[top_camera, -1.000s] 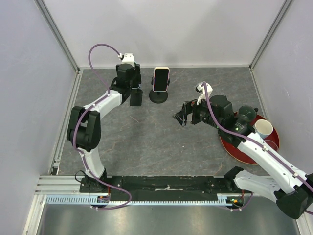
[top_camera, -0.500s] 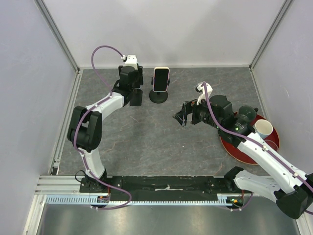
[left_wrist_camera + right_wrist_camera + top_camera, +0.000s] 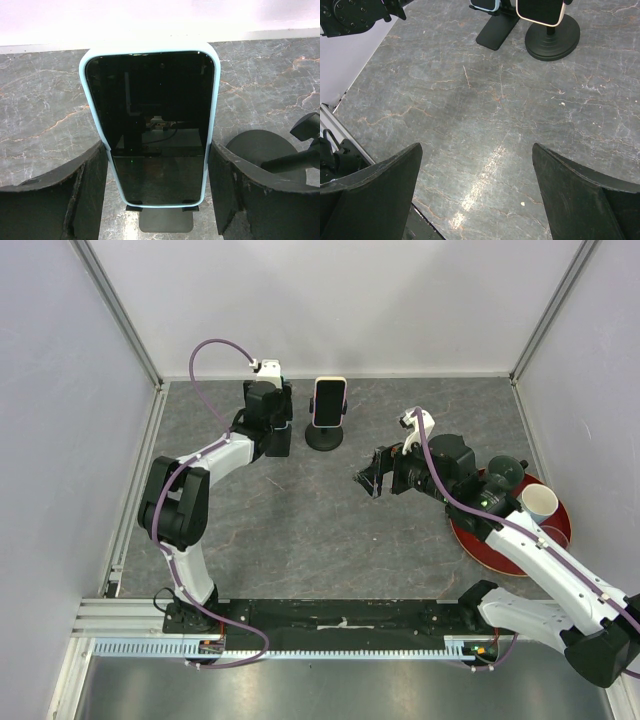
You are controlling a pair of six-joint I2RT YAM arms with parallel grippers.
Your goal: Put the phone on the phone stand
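A phone [image 3: 150,130] in a light blue case, its dark screen facing me, stands leaning on a black phone stand [image 3: 165,220], with its lower edge on the stand's two small tabs. My left gripper [image 3: 158,147] has a fingertip against each long side of the phone, about halfway up it. From above, this phone and stand [image 3: 278,438] sit at the back left of the table under my left gripper [image 3: 275,423]. My right gripper [image 3: 370,480] hangs wide open over bare table at the centre right, and nothing shows between its fingers [image 3: 380,185].
A second phone [image 3: 328,400] in a cream case sits on a round-based stand [image 3: 324,438] just right of the first stand. At the right edge is a red tray [image 3: 500,545] with a dark green cup [image 3: 503,472] and a white cup [image 3: 540,502]. Walls enclose the table.
My left wrist has shifted slightly towards the near side, over the phone. The phone has moved down onto its stand with my left gripper; the stand and the right arm have not moved.
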